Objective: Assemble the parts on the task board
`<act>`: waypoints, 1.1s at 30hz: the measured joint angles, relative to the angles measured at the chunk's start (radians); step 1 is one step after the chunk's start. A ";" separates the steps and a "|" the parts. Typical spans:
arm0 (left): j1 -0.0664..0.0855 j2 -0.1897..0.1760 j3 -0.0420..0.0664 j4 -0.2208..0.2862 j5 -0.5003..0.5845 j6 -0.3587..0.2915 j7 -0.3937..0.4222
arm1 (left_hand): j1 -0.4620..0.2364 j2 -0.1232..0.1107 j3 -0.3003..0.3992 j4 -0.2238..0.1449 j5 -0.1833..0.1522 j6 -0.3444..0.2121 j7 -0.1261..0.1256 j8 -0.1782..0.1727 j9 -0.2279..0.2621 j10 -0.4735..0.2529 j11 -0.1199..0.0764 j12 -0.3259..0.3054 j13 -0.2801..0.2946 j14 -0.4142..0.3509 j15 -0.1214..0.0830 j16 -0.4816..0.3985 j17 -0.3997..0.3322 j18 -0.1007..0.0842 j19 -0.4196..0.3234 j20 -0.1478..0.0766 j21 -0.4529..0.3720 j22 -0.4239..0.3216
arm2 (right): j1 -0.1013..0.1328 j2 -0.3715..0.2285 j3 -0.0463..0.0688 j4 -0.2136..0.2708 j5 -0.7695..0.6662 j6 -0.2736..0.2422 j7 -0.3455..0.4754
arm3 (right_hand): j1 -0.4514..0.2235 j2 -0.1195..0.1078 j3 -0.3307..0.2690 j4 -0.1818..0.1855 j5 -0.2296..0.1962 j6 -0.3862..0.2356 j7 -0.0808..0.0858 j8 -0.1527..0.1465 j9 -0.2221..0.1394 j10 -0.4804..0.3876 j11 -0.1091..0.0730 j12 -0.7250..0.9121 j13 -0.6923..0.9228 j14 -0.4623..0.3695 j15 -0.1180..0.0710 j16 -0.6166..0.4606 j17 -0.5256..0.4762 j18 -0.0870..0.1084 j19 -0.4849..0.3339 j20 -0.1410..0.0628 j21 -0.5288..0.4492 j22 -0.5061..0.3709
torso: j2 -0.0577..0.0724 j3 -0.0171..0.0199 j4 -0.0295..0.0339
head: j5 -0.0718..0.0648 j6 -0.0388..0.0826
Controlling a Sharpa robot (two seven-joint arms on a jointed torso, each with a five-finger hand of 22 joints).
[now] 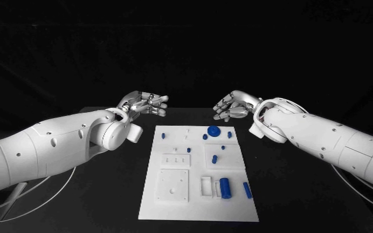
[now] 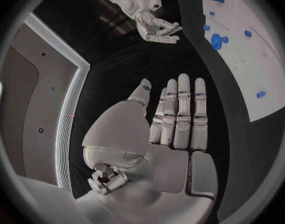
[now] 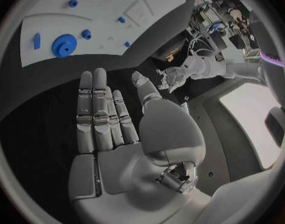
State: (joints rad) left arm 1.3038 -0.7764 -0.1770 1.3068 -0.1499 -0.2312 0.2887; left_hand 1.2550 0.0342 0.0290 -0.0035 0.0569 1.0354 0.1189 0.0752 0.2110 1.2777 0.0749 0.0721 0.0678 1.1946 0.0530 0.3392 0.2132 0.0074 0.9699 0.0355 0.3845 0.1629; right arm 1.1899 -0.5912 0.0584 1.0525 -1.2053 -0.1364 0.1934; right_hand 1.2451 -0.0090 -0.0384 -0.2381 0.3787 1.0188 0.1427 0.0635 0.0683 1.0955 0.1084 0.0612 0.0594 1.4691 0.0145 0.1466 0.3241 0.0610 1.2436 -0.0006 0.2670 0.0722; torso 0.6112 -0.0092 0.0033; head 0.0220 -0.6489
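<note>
Black counter [image 1: 93,200] carrying white task board [image 1: 198,211] at centre with blue parts [image 1: 225,187] on it; left robot hand [image 1: 146,104] and right robot hand [image 1: 233,105] both released, fingers apart, beyond the board's far edge.

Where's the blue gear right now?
In the head view the blue gear lies at the far end of the task board, towards the right hand, with a small blue part just beside it.

The small blue parts [image 1: 222,148] near the task board [image 1: 156,200] far edge are too small to identify. In the left wrist view, the picture's rim cuts off the board. The surface [image 1: 93,200] edges are faint against the dark surroundings.
</note>
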 measured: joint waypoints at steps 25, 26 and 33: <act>0.026 -0.064 0.003 0.125 -0.050 0.038 -0.011 | 0.004 -0.004 -0.003 -0.003 0.000 0.006 -0.001 0.000 -0.054 -0.004 0.004 -0.003 -0.001 0.022 0.002 -0.072 -0.001 0.000 0.022 0.002 -0.040 -0.051 | 0.017 0.027 -0.063 0.088 -0.562 0.017 -0.222 | 0.079 -0.053 0.208 -0.011 -0.166 -0.003 -0.028 0.000 -0.005 -0.084 -0.005 -0.001 -0.001 -0.004 -0.019 0.599 0.294 0.126 0.073 0.019 0.290 0.267 | 0.073 -0.0043 0.0339 | -0.032 0.034; 0.028 -0.065 0.004 0.126 -0.050 0.038 -0.011 | 0.004 -0.004 -0.003 -0.003 0.000 0.006 -0.001 0.000 -0.055 -0.004 0.004 -0.003 -0.001 0.022 0.002 -0.072 -0.001 0.000 0.022 0.002 -0.040 -0.052 | 0.017 0.028 -0.064 0.086 -0.568 0.015 -0.227 | 0.077 -0.054 0.213 -0.009 -0.166 -0.003 -0.028 0.000 -0.005 -0.084 -0.005 -0.001 -0.001 -0.004 -0.019 0.603 0.293 0.127 0.073 0.019 0.290 0.271 | 0.075 -0.0042 0.0340 | -0.032 0.034; 0.036 -0.071 0.004 0.144 -0.053 0.038 -0.011 | 0.004 -0.004 -0.003 -0.003 0.000 0.006 -0.001 0.000 -0.056 -0.007 0.007 -0.003 -0.001 0.022 0.002 -0.077 -0.001 0.000 0.022 0.002 -0.044 -0.056 | 0.012 0.035 -0.068 0.080 -0.598 0.000 -0.256 | 0.067 -0.064 0.239 -0.003 -0.166 -0.001 -0.031 0.000 -0.005 -0.080 -0.008 -0.001 -0.001 -0.008 -0.016 0.615 0.283 0.133 0.069 0.022 0.291 0.300 | 0.088 -0.0042 0.0355 | -0.031 0.035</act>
State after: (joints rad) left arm 1.3403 -0.8475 -0.1726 1.4510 -0.2033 -0.1937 0.2782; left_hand 1.2592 0.0301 0.0262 -0.0064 0.0569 1.0414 0.1177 0.0752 0.1551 1.2702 0.0823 0.0695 0.0670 1.2168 0.0553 0.2618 0.2121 0.0074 0.9919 0.0374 0.3403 0.1071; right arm 1.2021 -0.5560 -0.0092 1.1322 -1.8033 -0.1360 -0.0630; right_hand 1.3125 -0.0727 0.2004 -0.2407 0.2130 1.0179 0.1121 0.0635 0.0630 1.0153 0.1000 0.0600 0.0587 1.4616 -0.0014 0.7611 0.6069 0.1936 1.3129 0.0217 0.5576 0.3718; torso 0.6990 -0.0134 0.0387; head -0.0089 -0.6137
